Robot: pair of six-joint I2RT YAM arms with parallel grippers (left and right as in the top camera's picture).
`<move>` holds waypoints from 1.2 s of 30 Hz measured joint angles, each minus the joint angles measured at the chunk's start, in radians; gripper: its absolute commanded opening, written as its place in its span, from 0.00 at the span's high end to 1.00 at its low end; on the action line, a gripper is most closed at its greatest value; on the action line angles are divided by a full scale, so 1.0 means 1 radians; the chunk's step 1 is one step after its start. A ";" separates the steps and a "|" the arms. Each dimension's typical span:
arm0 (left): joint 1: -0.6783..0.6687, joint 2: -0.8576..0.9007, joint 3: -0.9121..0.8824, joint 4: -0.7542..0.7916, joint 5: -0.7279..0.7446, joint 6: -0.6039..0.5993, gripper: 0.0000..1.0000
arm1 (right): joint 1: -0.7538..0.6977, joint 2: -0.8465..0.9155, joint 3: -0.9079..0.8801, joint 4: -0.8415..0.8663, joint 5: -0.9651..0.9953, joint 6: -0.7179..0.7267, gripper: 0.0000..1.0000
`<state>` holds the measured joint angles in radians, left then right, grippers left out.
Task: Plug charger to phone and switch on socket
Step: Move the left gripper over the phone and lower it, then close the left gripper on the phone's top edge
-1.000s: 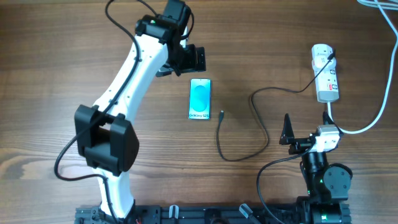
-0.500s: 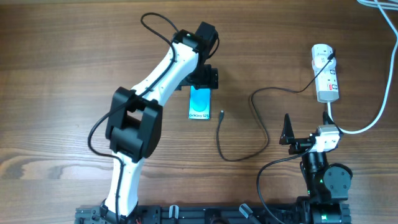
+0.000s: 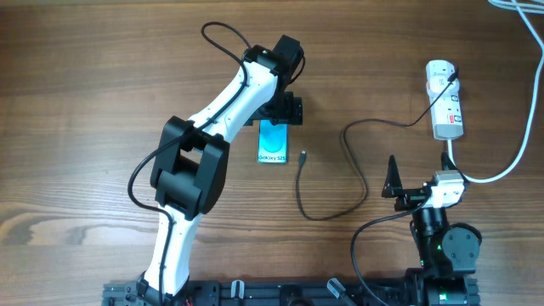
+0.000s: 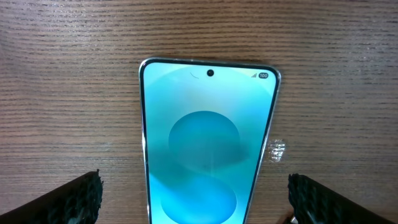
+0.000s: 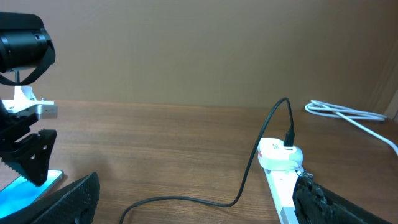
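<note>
The right gripper [image 5: 196,202] sits nearest the base, at the lower right of the overhead frame. I read its fingers as spread wide and holding nothing. Above it, the charger [image 3: 298,189] loops across the table [image 3: 85,85]. Its free plug tip lies just right of the phone's lower corner, not touching. The phone [image 3: 273,136] lies flat near frame centre, screen up. The left gripper [image 4: 194,196] hangs over the phone's upper end with fingers [image 4: 78,199] wide apart, one either side of the phone and clear of its edges. Farthest away, at upper right, lies the socket [image 3: 444,100], with the charger's other end plugged into its upper end.
</note>
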<state>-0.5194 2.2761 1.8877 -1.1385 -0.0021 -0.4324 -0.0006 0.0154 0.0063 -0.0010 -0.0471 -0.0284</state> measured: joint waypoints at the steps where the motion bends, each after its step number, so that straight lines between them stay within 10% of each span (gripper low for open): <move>1: 0.000 0.000 0.000 0.000 0.000 0.000 0.00 | 0.000 0.000 0.000 0.000 0.000 0.000 0.00; 36: -0.005 0.048 -0.057 0.051 0.014 -0.018 0.00 | 0.000 0.000 0.000 0.000 0.000 0.000 0.00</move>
<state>-0.5240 2.3245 1.8305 -1.0870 0.0120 -0.4503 -0.0006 0.0154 0.0063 -0.0010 -0.0471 -0.0284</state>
